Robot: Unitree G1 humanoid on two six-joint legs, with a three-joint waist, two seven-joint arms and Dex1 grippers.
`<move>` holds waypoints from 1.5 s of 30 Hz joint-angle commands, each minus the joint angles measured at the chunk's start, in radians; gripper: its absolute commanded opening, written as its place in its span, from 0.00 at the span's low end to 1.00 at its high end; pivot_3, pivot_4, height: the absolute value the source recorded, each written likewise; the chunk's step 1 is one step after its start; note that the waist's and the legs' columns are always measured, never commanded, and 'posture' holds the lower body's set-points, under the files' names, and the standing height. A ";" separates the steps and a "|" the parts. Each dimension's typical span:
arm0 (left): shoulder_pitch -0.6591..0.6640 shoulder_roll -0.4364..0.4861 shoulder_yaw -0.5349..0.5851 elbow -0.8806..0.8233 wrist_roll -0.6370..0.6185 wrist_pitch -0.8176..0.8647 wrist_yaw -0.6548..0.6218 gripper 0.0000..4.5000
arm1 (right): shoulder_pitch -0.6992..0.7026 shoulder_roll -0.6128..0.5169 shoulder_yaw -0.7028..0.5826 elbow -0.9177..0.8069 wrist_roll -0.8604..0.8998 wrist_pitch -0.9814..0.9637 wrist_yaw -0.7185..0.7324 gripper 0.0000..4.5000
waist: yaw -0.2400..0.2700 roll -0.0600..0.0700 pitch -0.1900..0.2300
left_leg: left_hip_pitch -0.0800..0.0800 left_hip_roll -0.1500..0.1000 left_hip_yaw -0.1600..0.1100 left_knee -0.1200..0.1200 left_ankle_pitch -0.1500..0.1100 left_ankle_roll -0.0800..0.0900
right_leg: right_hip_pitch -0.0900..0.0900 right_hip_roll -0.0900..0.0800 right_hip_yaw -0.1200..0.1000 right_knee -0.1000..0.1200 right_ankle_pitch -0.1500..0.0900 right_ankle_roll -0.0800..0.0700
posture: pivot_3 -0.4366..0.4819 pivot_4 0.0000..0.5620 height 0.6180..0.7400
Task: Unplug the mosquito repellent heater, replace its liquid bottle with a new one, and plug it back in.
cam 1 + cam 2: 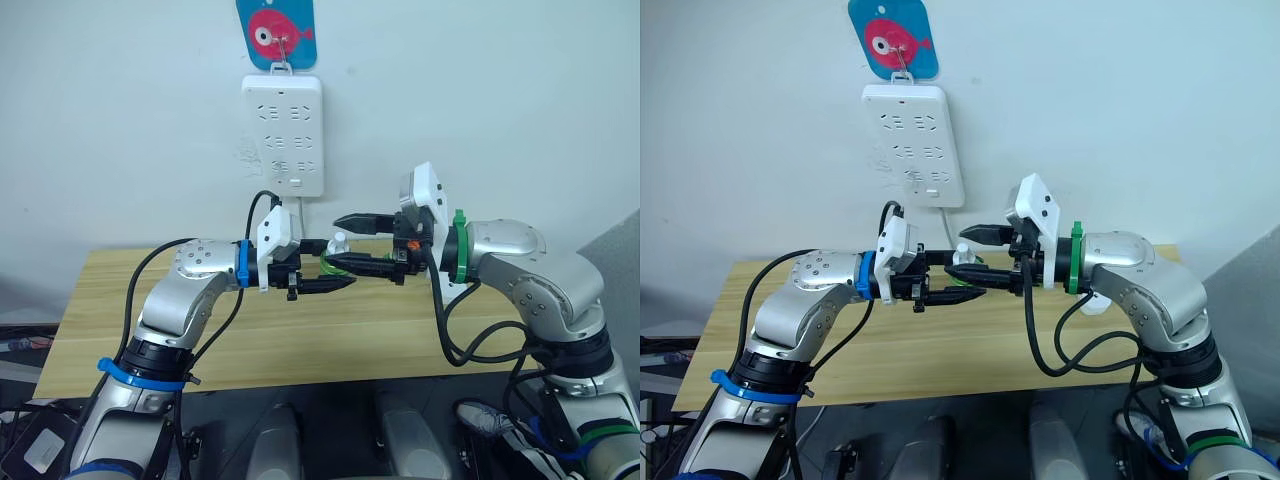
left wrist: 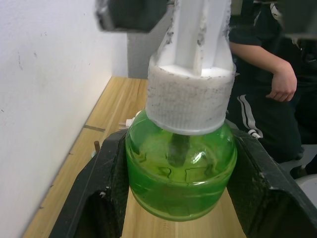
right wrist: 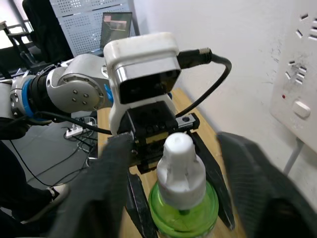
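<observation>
Gripping the green liquid bottle with white cap (image 2: 181,173), the left end effector (image 1: 325,275) meets the partly open right end effector (image 1: 352,243) from slightly below, above the wooden bench (image 1: 120,320).

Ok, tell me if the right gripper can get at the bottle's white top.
Probably yes. The left gripper holds the bottle by its green body, leaving the white top bare, and the right gripper has its open fingers flanking it.
</observation>
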 commanded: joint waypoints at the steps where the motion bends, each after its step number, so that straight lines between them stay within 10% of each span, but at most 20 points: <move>1: -0.001 0.001 0.009 -0.043 -0.009 0.001 0.006 0.52 | -0.017 -0.004 -0.006 -0.014 0.013 -0.025 0.036 0.29 | 0.000 0.000 0.000 | 0.000 0.000 0.000 0.000 0.000 0.000 | 0.000 0.000 0.000 0.000 0.000 0.000 | 0.36 0.31 0.88; 4: -0.002 0.005 0.006 -0.031 0.003 -0.004 0.003 0.52 | -0.025 -0.008 -0.007 -0.012 0.020 -0.025 0.055 0.05 | 0.000 0.000 0.000 | 0.000 0.000 0.000 0.000 0.000 0.000 | 0.000 0.000 0.000 0.000 0.000 0.000 | 0.35 0.31 0.88; 14: 0.030 0.040 0.012 0.112 0.110 -0.083 0.025 0.52 | -0.117 0.003 -0.139 0.029 0.058 -0.016 -0.028 0.05 | -0.004 0.000 0.000 | 0.000 0.000 0.000 0.000 0.000 0.000 | 0.000 0.000 0.000 0.000 0.000 0.000 | 0.33 0.33 0.88; 22: 0.129 0.131 0.040 0.088 0.138 -0.090 0.024 0.52 | 0.235 0.020 0.002 0.047 -0.281 -0.344 -0.144 0.05 | -0.002 0.000 0.000 | -0.001 0.000 0.001 -0.001 -0.001 0.001 | -0.001 0.000 0.001 -0.001 0.000 0.000 | 0.36 0.39 0.88; 29: 0.218 0.197 0.072 -0.043 0.087 -0.002 0.012 0.52 | 0.435 0.117 0.033 0.337 -0.536 -0.679 -0.325 0.05 | 0.009 0.000 0.003 | 0.001 0.001 0.001 -0.001 -0.001 0.001 | 0.000 0.001 0.002 0.000 0.000 0.000 | 0.41 0.51 0.88; 45: 0.290 0.279 0.108 -0.156 0.022 0.078 -0.018 0.52 | 0.391 0.272 -0.041 0.807 -0.589 -0.955 -0.428 0.13 | 0.016 0.005 0.051 | 0.004 0.002 0.002 -0.001 -0.001 0.002 | 0.002 0.003 0.004 0.001 -0.001 -0.001 | 0.46 0.66 0.88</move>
